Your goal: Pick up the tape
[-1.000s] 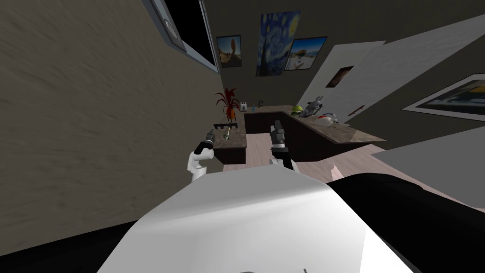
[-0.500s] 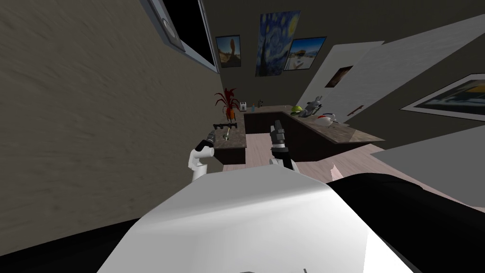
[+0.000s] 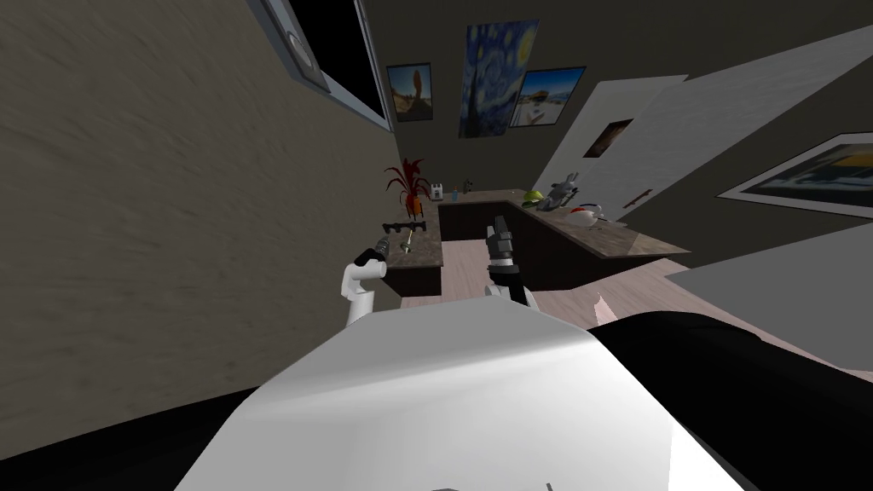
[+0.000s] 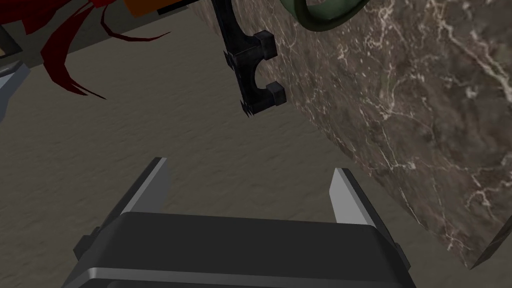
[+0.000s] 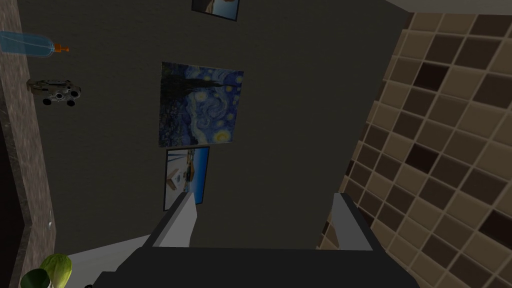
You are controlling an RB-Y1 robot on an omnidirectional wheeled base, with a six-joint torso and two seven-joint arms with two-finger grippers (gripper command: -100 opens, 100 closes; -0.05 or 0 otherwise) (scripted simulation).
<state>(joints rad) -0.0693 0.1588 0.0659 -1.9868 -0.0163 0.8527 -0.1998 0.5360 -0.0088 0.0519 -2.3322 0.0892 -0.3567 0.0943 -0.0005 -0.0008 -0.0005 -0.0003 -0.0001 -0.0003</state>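
The tape [image 4: 320, 14] is a dark green ring lying on the brown marbled counter [image 4: 425, 125], ahead of my left gripper [image 4: 250, 168] and off to one side of it. That gripper is open and empty, and hangs over the counter's edge by the wall. A black rack [image 4: 252, 70] lies beyond the tape. In the head view the tape [image 3: 408, 245] is a small greenish spot on the counter [image 3: 426, 254], just right of my left gripper [image 3: 380, 248]. My right gripper [image 3: 499, 228] is raised over the floor, open and empty [image 5: 264, 198].
The black rack [image 3: 402, 226] and a red plant in an orange pot [image 3: 413, 187] stand beyond the tape. The counter bends right and carries a blue bottle [image 3: 455, 193], a lettuce [image 3: 533, 197], a grey toy car [image 3: 560, 189] and a red-and-white object [image 3: 586, 213]. A wall runs close on the left.
My left arm has crept slightly forward and to the right, toward the counter. The right arm has not moved.
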